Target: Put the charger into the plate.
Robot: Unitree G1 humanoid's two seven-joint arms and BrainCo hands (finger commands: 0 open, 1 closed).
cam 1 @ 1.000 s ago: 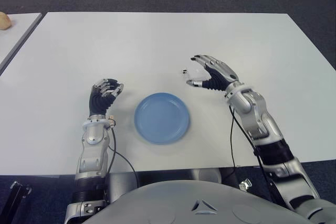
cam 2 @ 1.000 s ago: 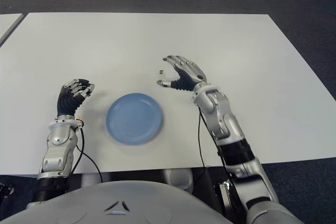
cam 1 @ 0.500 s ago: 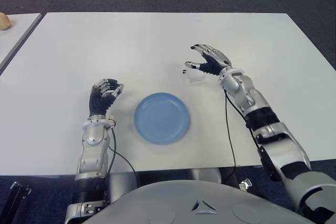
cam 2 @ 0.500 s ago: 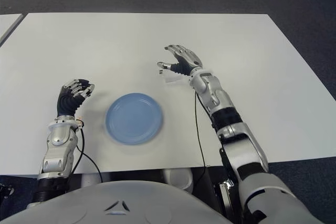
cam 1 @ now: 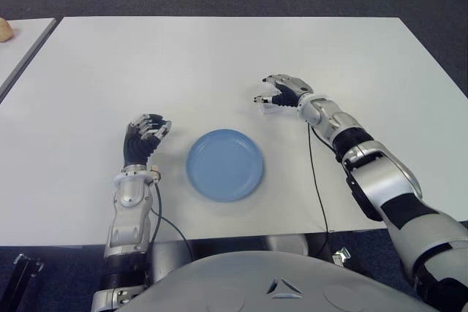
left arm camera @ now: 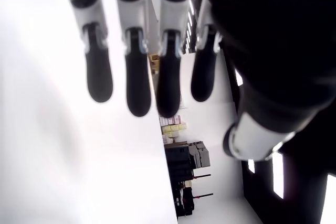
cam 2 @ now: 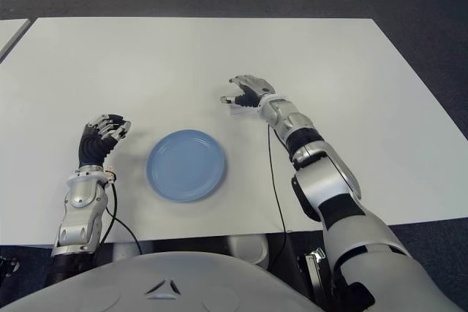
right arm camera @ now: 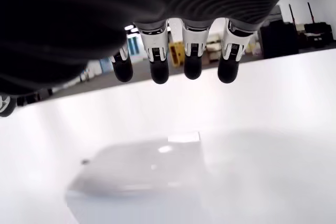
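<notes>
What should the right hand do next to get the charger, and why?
Probably close the fingers on the white charger: the right hand is over it on the table with fingers open, nothing grasped, and the blue plate is empty.

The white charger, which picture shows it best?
The right wrist view: the charger lies large on the table under the right hand's fingertips. In the eye views it is small, mostly hidden beneath that hand. The left wrist view misses it.
</notes>
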